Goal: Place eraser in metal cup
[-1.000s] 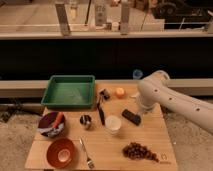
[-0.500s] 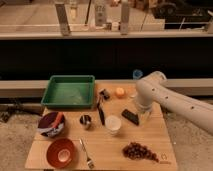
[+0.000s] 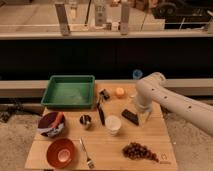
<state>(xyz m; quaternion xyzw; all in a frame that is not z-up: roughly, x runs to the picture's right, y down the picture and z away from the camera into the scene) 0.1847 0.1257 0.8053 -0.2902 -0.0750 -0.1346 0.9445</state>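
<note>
The eraser (image 3: 131, 116), a small flat black block, lies on the wooden table right of the white cup (image 3: 113, 124). The metal cup (image 3: 86, 120), small and shiny with a dark inside, stands left of the white cup, beyond a long thin black utensil (image 3: 101, 113). My white arm comes in from the right and bends down. The gripper (image 3: 142, 113) hangs just to the right of the eraser, some way above the table. The arm hides part of it.
A green tray (image 3: 68, 91) sits at the back left. A purple bowl (image 3: 50, 124), a red bowl (image 3: 62, 152) and a fork (image 3: 86, 152) lie front left. Grapes (image 3: 140, 151) lie front right. A small orange object (image 3: 119, 92) and a small black object (image 3: 105, 93) sit behind.
My arm has shifted a little to the left and down, bringing the gripper closer to the eraser. The objects on the table have not moved.
</note>
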